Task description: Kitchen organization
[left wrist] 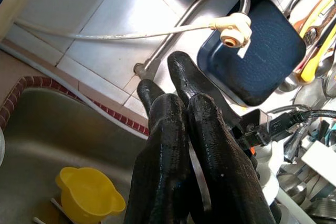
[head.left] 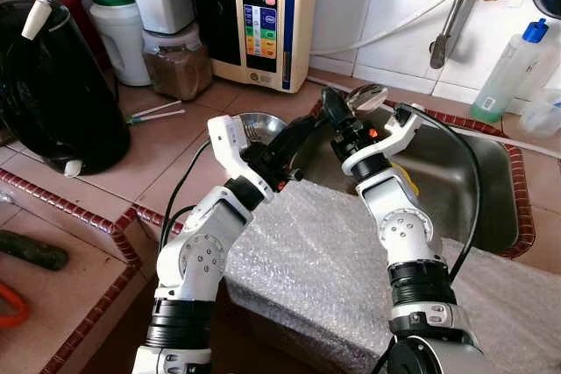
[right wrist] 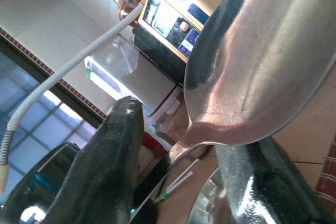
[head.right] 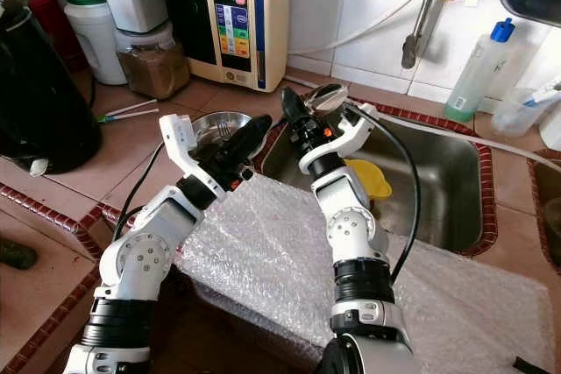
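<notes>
Steel utensils are the matter in hand, and the scene is read from the robot's left across to its right. On the tiled counter a small metal bowl with a fork in it sits just beside the sink's near corner. The left gripper is raised over that corner, between bowl and sink; in the left wrist view its two black fingers have the thin handle of a steel spoon between them, so it is judged closed on the handle. Beside it, nearly touching, the right gripper is held above the sink, its fingers open around the neck of the same large steel spoon; the right wrist view shows the spoon's bowl standing above the fingertips, one finger on each side of the handle. A yellow cup lies in the basin below. The step is judged to be carrying the spoon to its place. To do it well, the grip on the thin handle should stay firm, the spoon should travel level, and the right arm should draw clear, since the two grippers crowd one another. Bubble wrap covers the front edge and could snag a low forearm.
</notes>
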